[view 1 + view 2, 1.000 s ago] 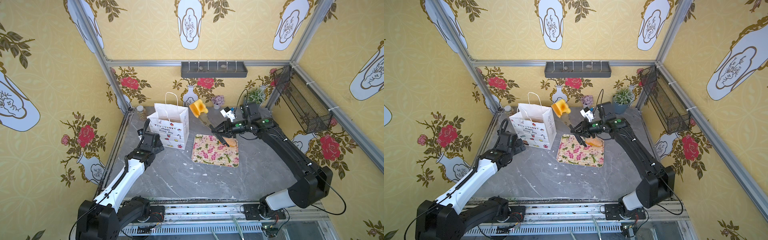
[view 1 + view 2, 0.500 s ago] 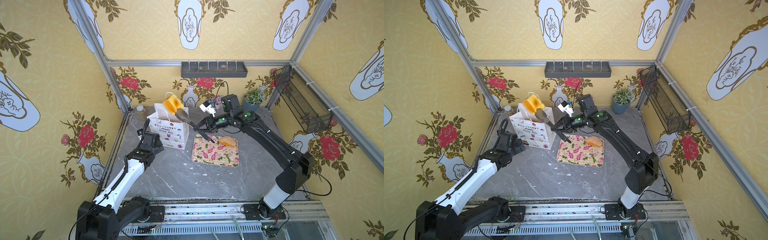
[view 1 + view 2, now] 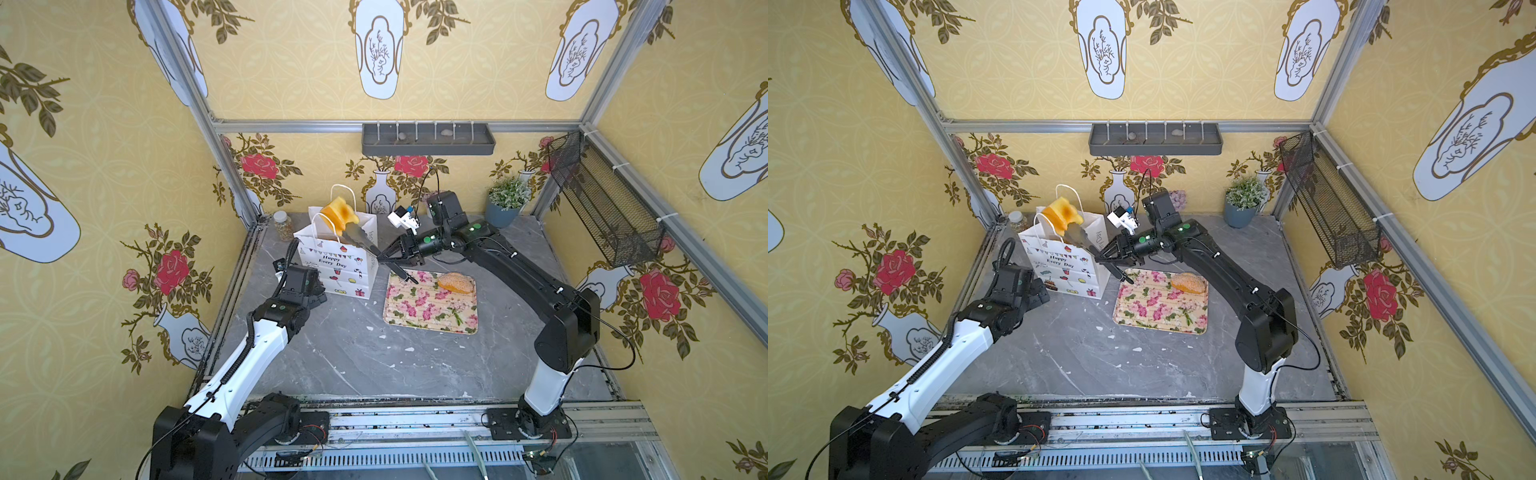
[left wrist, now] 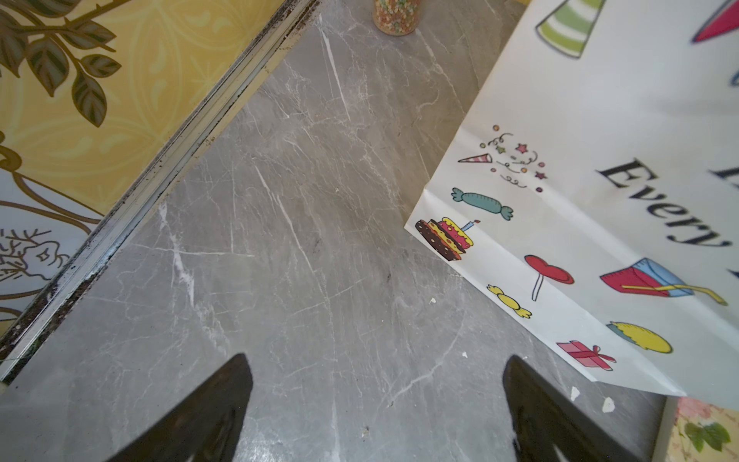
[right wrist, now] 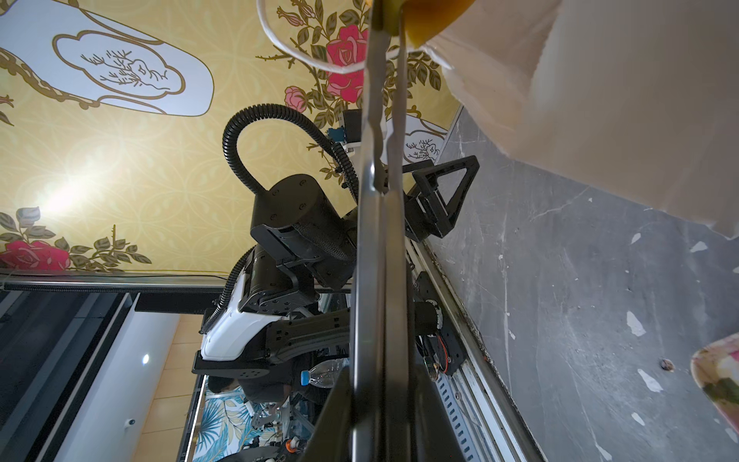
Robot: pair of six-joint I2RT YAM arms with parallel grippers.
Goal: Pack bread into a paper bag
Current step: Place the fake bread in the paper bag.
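The white paper bag (image 3: 338, 266) (image 3: 1065, 266) printed "Happy Every Day" stands upright at the back left. My right gripper (image 3: 384, 259) (image 3: 1100, 259) (image 5: 378, 432) is shut on metal tongs (image 3: 357, 240) (image 5: 376, 240). The tongs pinch a golden-yellow piece of bread (image 3: 340, 214) (image 3: 1061, 216) just above the bag's open top, between its handles. A seeded bun (image 3: 455, 282) (image 3: 1188, 282) lies on the floral tray (image 3: 428, 311). My left gripper (image 3: 316, 291) (image 4: 376, 360) is open and holds nothing, well above the table by the bag's lower front corner (image 4: 580, 160).
A small jar of coloured beads (image 3: 283, 224) sits behind the bag by the left wall. A potted plant (image 3: 507, 201) stands at the back right. A wire basket (image 3: 602, 208) hangs on the right wall, a grey shelf (image 3: 428, 139) on the back wall.
My right arm has swung left, carrying the bread in the tongs from behind the tray to over the bag's mouth. The left arm has stayed put.
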